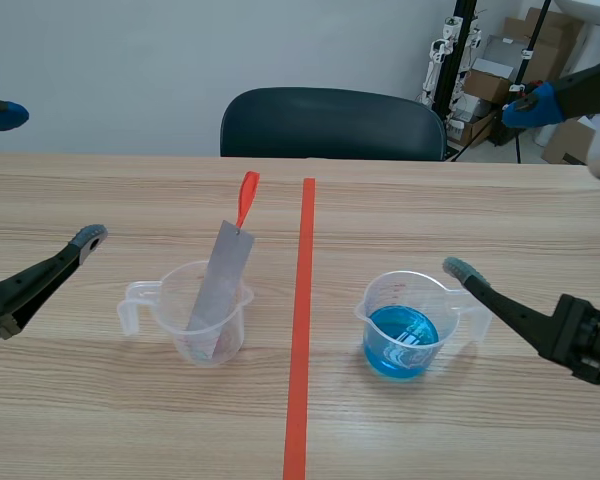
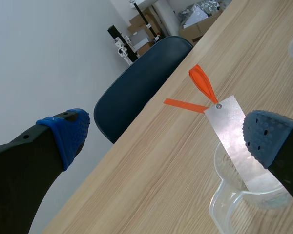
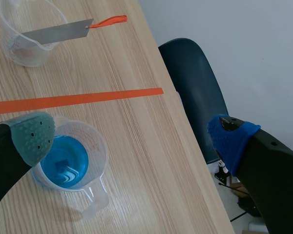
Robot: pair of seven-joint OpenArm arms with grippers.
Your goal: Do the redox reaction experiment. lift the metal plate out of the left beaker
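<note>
A grey metal plate (image 1: 220, 285) leans in the clear left beaker (image 1: 170, 300), its top end sticking out with an orange-red loop (image 1: 246, 197) on it. My left gripper (image 1: 44, 175) is open, left of that beaker and apart from it. In the left wrist view the plate (image 2: 232, 131) and the beaker (image 2: 224, 200) lie ahead, near one blue pad (image 2: 266, 136). My right gripper (image 1: 495, 185) stands open to the right of the beaker of blue liquid (image 1: 380, 295). In the right wrist view that beaker (image 3: 100, 146) sits beside one pad (image 3: 31, 134).
An orange-red tape line (image 1: 302, 320) runs down the table between the two beakers. A dark blue chair (image 1: 330, 122) stands behind the far edge. Cardboard boxes and a stand (image 1: 500, 70) are at the back right.
</note>
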